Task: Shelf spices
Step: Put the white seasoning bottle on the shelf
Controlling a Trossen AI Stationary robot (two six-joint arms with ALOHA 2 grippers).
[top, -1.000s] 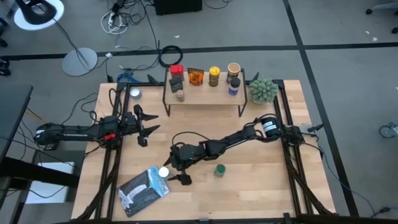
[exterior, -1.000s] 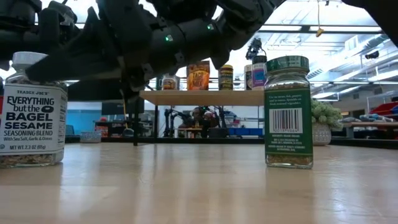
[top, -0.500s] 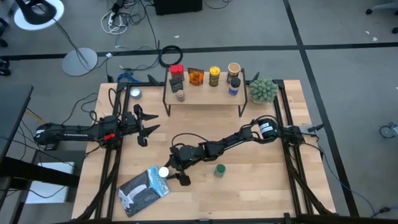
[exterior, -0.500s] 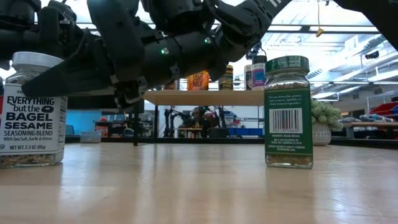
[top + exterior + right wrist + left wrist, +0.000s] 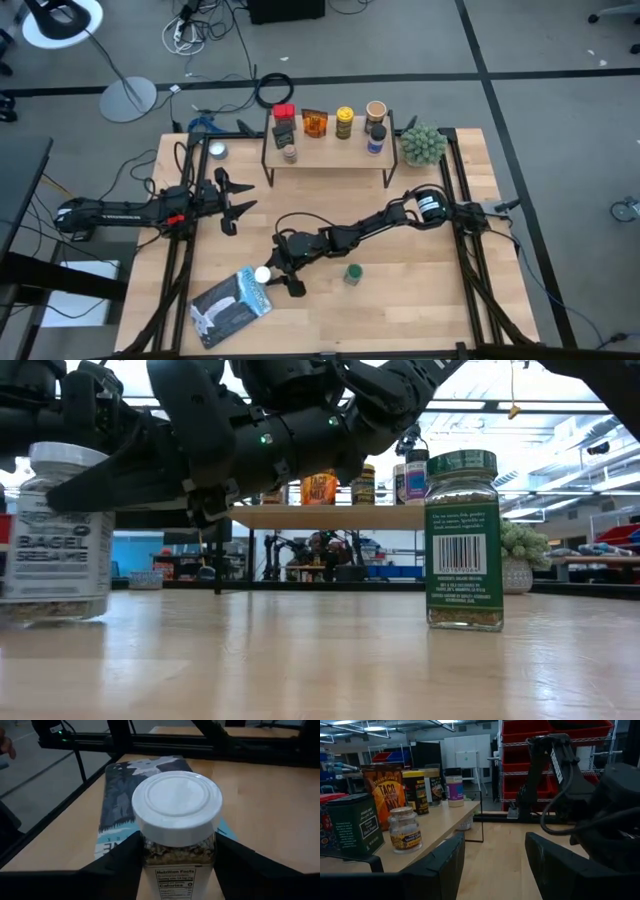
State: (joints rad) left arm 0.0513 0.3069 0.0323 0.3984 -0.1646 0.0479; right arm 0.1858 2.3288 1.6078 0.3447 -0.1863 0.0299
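The shelf (image 5: 325,156) stands at the table's far side with several spices on it, among them a red-lidded tin (image 5: 283,113) and an orange packet (image 5: 315,123). A white-lidded seasoning jar (image 5: 262,274) stands near the table's front left, and my right gripper (image 5: 272,274) is shut on it. A green jar (image 5: 352,272) stands upright on its base just to the right. My left gripper (image 5: 238,200) waits open at the table's left, pointing right across the table in front of the shelf. My right gripper pinches the seasoning jar's glass body (image 5: 177,851) just below the white lid (image 5: 176,800), one finger (image 5: 116,866) on each side. The fingers come from the table's right, slanting a little downward. The jar stays upright with its base (image 5: 52,615) at the table top.
A flat blue-grey packet (image 5: 230,308) lies just beyond the held jar toward the front left corner. A spiky green plant (image 5: 423,145) stands right of the shelf, and a small round tin (image 5: 216,151) left of it. Bare wood lies between the shelf and the jars.
My right gripper's fingers have closed in on the seasoning jar. The jar has shifted a little and turned about, so its label faces the low camera differently than before. The green jar has kept its place.
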